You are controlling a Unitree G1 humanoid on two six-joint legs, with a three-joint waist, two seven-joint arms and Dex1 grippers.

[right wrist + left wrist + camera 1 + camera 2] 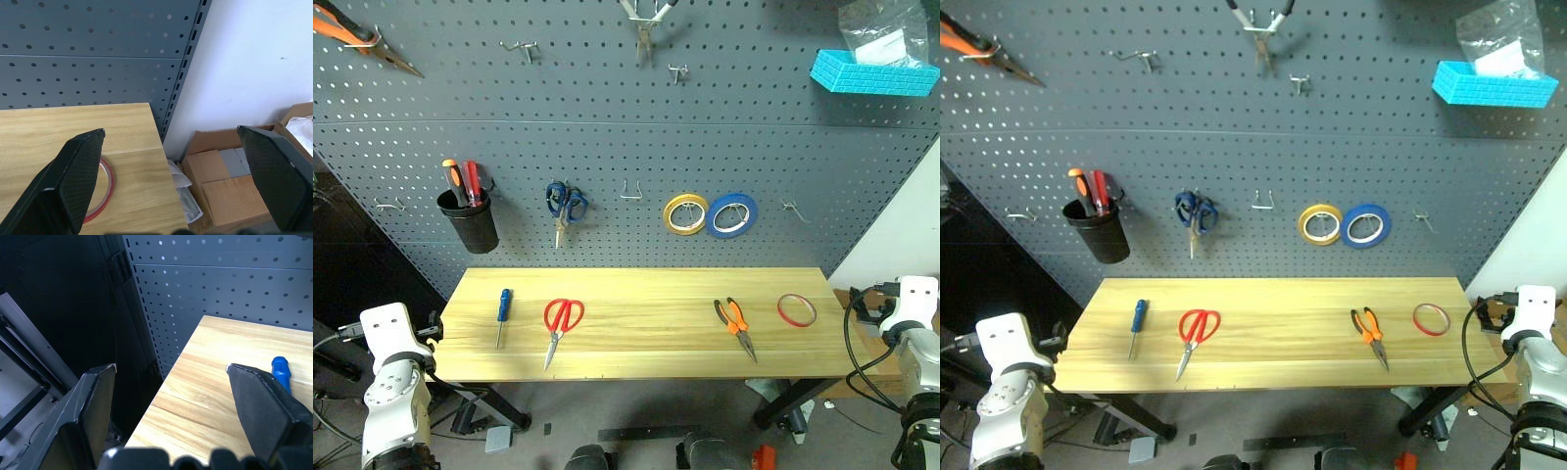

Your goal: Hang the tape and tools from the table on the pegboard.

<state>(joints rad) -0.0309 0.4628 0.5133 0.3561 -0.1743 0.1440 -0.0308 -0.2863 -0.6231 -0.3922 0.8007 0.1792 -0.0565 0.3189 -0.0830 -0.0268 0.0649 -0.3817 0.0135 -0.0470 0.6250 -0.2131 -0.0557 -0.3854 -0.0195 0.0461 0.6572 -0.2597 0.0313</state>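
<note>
The left claw (166,377) hangs spread and empty off the left end of the bench (646,343), and the right claw (171,142) hangs spread and empty off its right end. On the bench top, from its left end to its right, lie the blue-handled screwdriver (503,311), the red-handled scissors (562,320), the orange-and-black pliers (734,322) and the red tape ring (796,310), all well apart. Behind the bench on the pegboard (607,157) hang a black cup (470,220), blue-handled scissors (565,204), a yellow roll (685,213) and a blue roll (732,214).
</note>
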